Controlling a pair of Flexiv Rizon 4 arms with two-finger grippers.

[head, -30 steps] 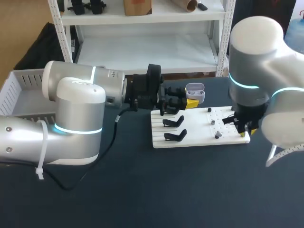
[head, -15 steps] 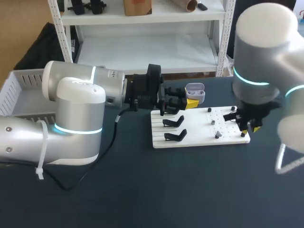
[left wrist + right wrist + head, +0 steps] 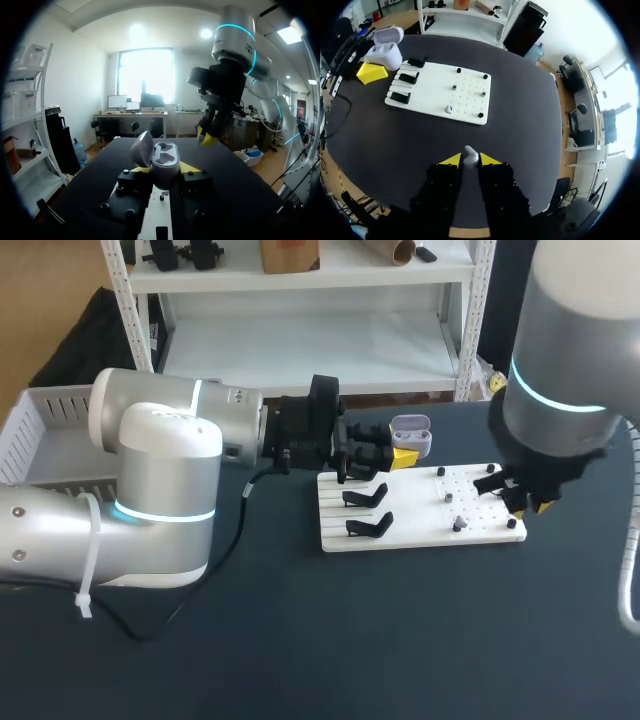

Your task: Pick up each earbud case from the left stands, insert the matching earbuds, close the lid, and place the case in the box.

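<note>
Right wrist view: a white earbud is pinched between the yellow tips of the right gripper, held high over the table off the near edge of the white board. The earbud case is clamped from both sides by the left gripper, with its lid swung open to one side and two hollow sockets facing up. It is held above the far left corner of the board, over the black stands.

The step in hand is judged to be carrying the earbud to the case and seating it. The earbud should be brought from above on the side away from the lid and lined up with the matching socket. It should be let go only once it is seated.

The path across the board is set with short dark pegs and a small pale piece, possibly the second earbud, so height should be kept. The table's far edge lies just beyond the case. Open dark tabletop is left on the near side. The box stands well apart, past the left arm.
</note>
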